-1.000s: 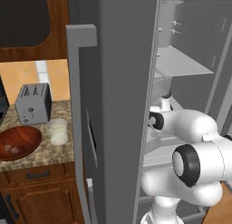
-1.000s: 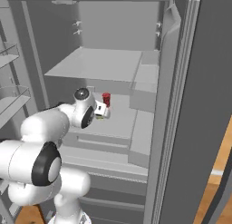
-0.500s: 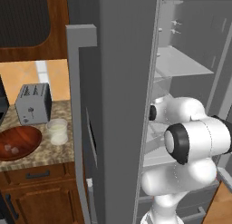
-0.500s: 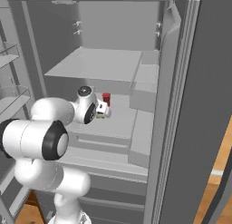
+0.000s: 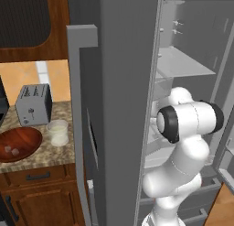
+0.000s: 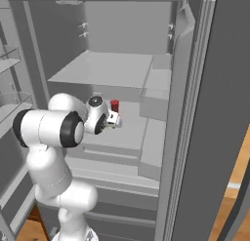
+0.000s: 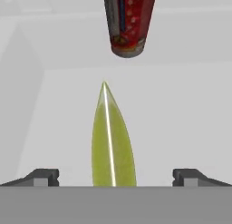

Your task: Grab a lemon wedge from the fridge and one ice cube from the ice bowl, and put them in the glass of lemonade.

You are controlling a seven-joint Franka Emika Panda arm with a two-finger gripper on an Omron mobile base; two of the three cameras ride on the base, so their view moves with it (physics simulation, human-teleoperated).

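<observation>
A: Left base view: the fridge (image 5: 119,83) door hides the shelf; the toaster (image 5: 33,104), ice bowl (image 5: 18,145) and glass of lemonade (image 5: 58,131) stand on the table (image 5: 45,156) beside the fridge.

B: Ice cubes?

A: Faint pale specks. The red cup (image 7: 129,23) is cut off.

B: Jaws?

A: The gripper (image 7: 115,178) jaws stand wide, empty; the lemon wedge (image 7: 112,141) lies between them on the fridge shelf.

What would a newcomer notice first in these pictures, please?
The bulky white robot arm reaches into the open grey steel fridge. In the hand view, a slim yellow-green lemon wedge lies between the tips of the open end effector, a small red cup beyond it.
</observation>
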